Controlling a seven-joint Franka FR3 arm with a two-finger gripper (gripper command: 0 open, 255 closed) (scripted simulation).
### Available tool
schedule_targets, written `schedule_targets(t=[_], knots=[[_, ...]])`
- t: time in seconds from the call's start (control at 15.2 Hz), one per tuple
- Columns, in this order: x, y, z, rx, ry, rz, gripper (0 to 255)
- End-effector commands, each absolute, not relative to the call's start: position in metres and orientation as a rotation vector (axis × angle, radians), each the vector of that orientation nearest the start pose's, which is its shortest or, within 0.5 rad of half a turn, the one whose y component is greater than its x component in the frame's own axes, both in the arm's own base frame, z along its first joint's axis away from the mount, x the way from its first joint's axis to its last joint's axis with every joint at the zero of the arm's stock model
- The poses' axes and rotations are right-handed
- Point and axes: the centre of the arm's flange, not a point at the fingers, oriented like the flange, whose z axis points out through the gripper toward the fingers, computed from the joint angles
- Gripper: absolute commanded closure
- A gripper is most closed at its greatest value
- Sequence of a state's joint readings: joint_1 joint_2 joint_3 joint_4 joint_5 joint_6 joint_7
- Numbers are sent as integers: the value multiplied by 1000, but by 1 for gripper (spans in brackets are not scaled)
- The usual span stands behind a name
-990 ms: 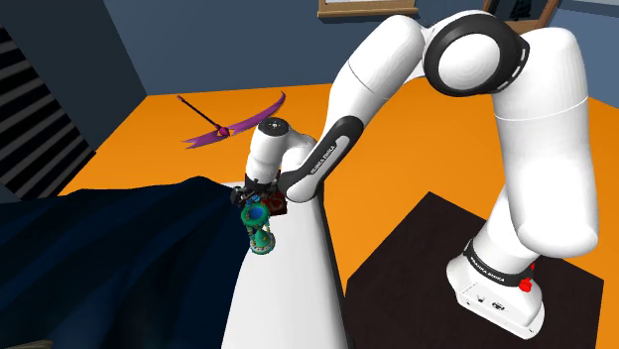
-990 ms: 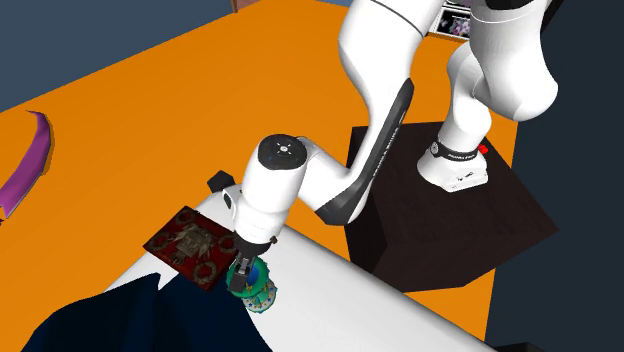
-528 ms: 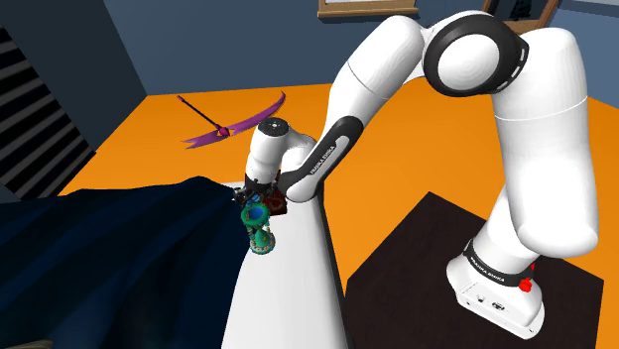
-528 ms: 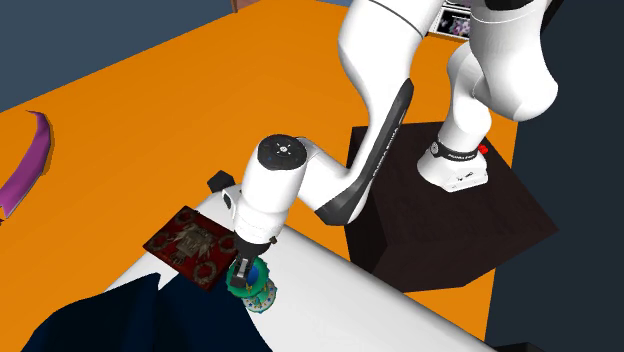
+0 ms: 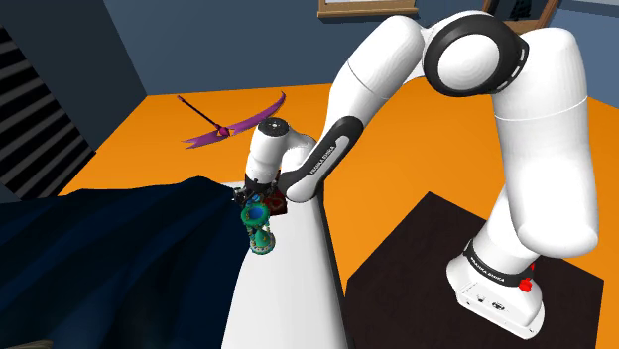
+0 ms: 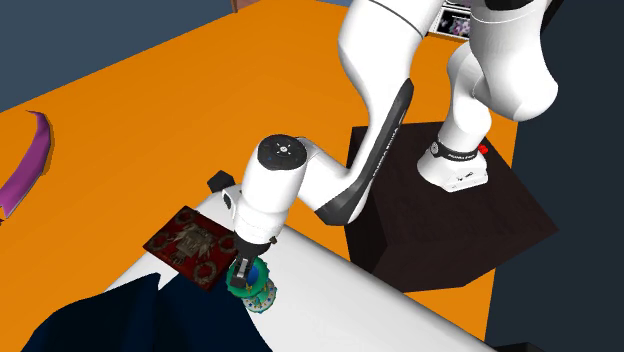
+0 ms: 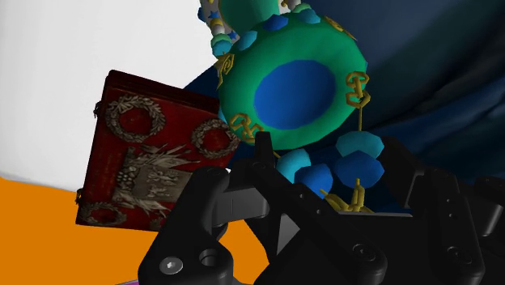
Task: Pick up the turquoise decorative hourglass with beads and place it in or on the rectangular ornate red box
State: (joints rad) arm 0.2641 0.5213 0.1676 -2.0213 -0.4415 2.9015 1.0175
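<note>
The turquoise hourglass [image 5: 262, 230] with blue beads and gold chain stands upright on the white table [image 5: 288, 288], at the edge of a dark blue cloth. My black gripper [image 6: 243, 266] comes straight down onto its top and is shut on the hourglass [image 6: 254, 288]. In the wrist view the green and blue end cap of the hourglass [image 7: 295, 85] and its bead strands sit between the two fingers of the gripper [image 7: 328, 174]. The ornate red box [image 6: 190, 243] lies flat right beside the hourglass, touching or nearly so. The box [image 7: 150, 154] has silver wreath ornaments on its lid.
A dark blue cloth [image 5: 109, 258] drapes over the table on the shoulder view's left. A purple curved object [image 5: 233, 124] lies on the orange floor beyond. The arm's dark stand [image 6: 450, 220] is behind the table in the second exterior view.
The fingers have drawn together onto the top of the hourglass. The arm, the hourglass and the red box stay where they were.
</note>
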Motion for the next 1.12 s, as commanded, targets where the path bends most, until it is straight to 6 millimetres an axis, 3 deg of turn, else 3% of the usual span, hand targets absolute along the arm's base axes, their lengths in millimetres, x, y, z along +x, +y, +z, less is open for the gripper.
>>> schedule_targets(t=[0.0, 1.06], knots=[[564, 282, 234, -2913, 312, -515, 255], [564, 282, 319, -2913, 312, -515, 255]])
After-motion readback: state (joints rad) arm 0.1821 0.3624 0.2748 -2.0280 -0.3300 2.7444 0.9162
